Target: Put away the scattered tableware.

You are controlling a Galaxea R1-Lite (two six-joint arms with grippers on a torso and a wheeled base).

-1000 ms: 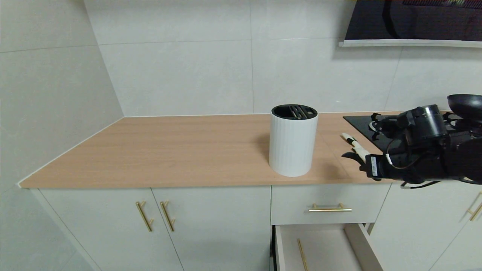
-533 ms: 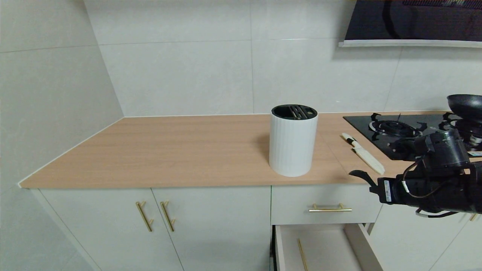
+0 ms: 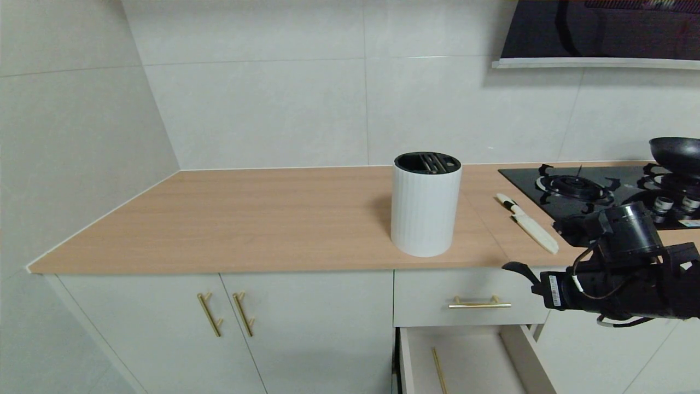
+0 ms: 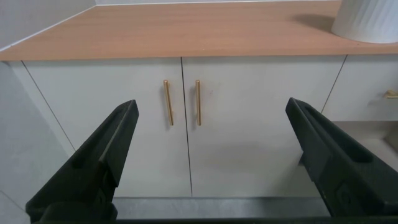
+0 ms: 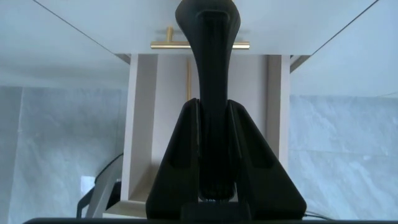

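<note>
One white label, illegible, R gripper.

Black jointed right arm, lower right of the head view, held level with its cylindrical wrist housing uppermost. Its slim black right gripper points toward frame centre; the fingers, seen edge-on, are closed on a black utensil. Broad black left gripper: fingers spread wide toward the lower corners of the left wrist view.

Right tool sank below the countertop edge.
</note>
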